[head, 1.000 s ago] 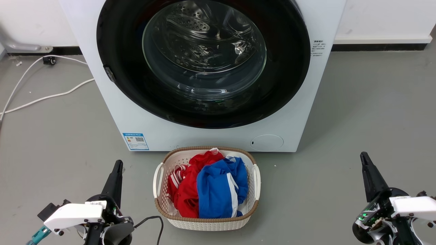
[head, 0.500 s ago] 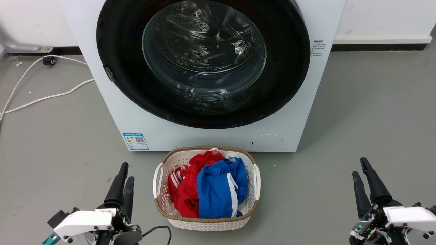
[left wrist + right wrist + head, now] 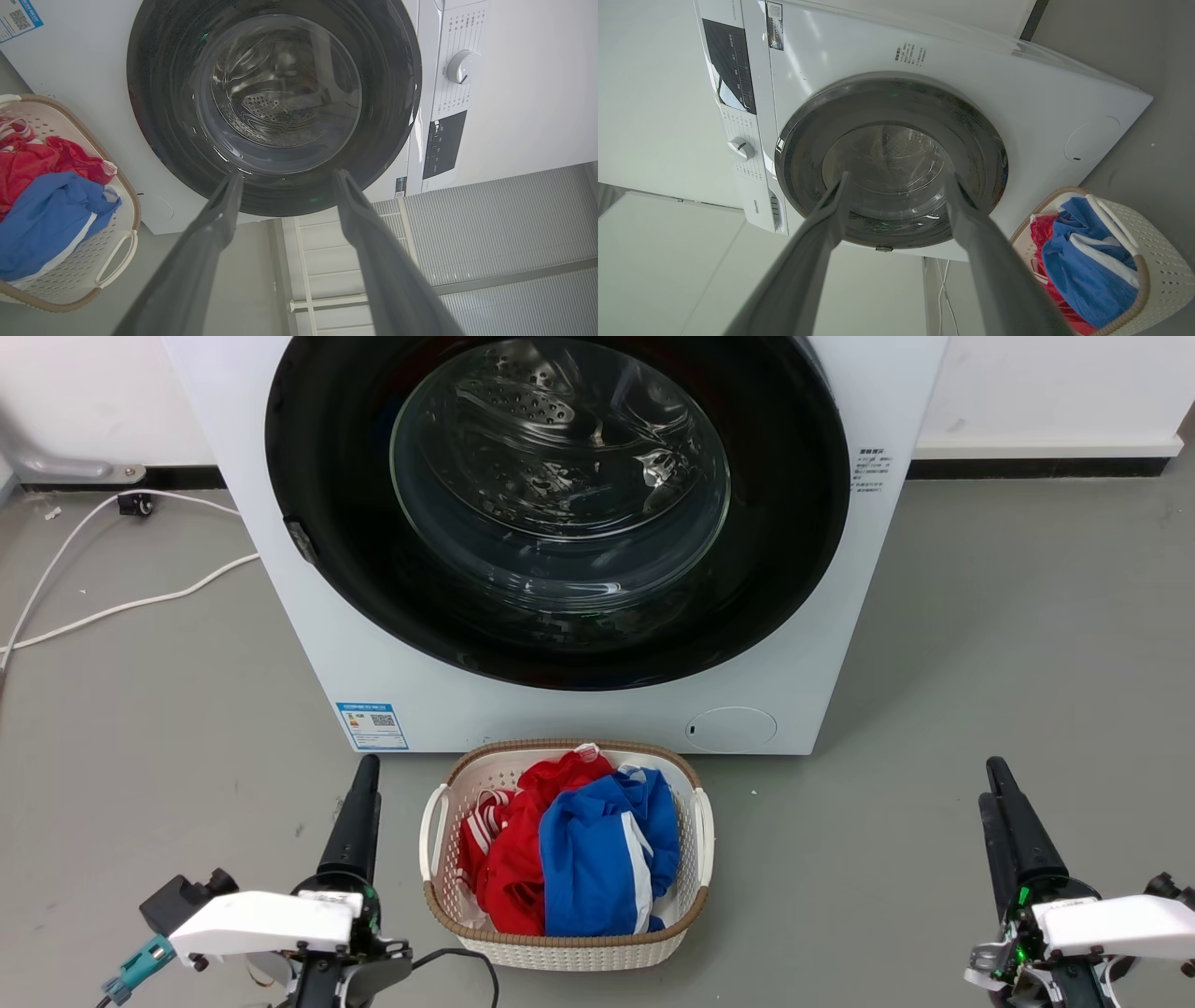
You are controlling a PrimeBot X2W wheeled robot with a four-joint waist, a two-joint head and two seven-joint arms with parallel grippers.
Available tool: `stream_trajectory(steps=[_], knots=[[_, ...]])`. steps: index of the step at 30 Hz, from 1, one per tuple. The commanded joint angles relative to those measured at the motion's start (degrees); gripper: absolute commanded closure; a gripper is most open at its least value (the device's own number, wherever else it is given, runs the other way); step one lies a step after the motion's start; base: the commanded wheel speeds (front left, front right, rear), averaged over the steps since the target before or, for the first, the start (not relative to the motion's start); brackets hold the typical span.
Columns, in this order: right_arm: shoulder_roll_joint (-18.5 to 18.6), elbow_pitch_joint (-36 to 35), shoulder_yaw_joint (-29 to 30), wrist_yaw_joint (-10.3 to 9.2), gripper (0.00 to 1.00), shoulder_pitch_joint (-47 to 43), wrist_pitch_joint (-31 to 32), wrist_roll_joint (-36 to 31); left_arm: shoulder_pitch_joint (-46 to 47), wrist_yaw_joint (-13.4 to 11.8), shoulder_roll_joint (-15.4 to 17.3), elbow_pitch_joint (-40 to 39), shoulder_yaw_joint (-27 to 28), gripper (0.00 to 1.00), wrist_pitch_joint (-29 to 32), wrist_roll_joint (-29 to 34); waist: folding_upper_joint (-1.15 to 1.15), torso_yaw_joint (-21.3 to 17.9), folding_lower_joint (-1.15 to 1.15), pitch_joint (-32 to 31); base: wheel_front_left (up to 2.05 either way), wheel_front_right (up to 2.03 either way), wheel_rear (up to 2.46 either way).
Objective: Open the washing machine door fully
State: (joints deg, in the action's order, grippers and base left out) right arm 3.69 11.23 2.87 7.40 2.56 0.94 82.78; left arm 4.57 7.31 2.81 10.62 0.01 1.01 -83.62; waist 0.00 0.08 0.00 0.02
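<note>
The white washing machine [image 3: 822,644] stands on the floor straight ahead. Its door [image 3: 560,476], a glossy black disc with a clear glass bowl, lies flat against the front, with a small catch [image 3: 297,538] at its left edge. My left gripper [image 3: 362,793] is low at the left, beside the basket and well short of the machine. In the left wrist view the left gripper [image 3: 287,179] is open and empty, aimed at the door [image 3: 275,93]. My right gripper [image 3: 997,789] hovers over bare floor at the lower right. The right wrist view shows the right gripper [image 3: 897,179] open and empty before the door [image 3: 892,158].
A white laundry basket [image 3: 706,831] with red and blue clothes sits on the floor just in front of the machine, between my arms. White cables [image 3: 121,607] trail over the grey floor at the left. The control panel's dial [image 3: 460,67] is on the machine's top strip.
My left gripper has moved right and forward, closer to the basket and machine. Both wrists have rolled, so their fingers line up differently. The door has not moved.
</note>
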Motion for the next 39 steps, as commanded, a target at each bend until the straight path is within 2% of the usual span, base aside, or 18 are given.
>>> stream_trajectory(steps=[1, 17, 39], knots=[[0.72, -1.58, -0.31, 0.08, 0.00, 0.47, -0.63, -2.72, 1.41, 0.08, 0.37, -1.58, -0.78, 0.00, -0.66, 2.66, 0.00, 0.01, 0.00, -0.03, 0.00, 0.00, 0.00], [0.65, -5.59, -0.91, 0.10, 0.00, -0.44, -3.18, -26.28, 1.16, 0.11, 0.43, -3.23, -3.27, 0.00, -4.18, 22.05, 0.00, 0.14, 0.00, -0.30, 0.00, 0.00, 0.00], [0.97, -9.97, -0.87, 0.11, 0.00, -2.23, -1.99, -48.05, 1.87, -0.21, 2.74, -1.88, -6.34, 0.00, -8.20, 46.91, 0.00, 0.14, 0.00, -0.43, 0.00, 0.00, 0.00]])
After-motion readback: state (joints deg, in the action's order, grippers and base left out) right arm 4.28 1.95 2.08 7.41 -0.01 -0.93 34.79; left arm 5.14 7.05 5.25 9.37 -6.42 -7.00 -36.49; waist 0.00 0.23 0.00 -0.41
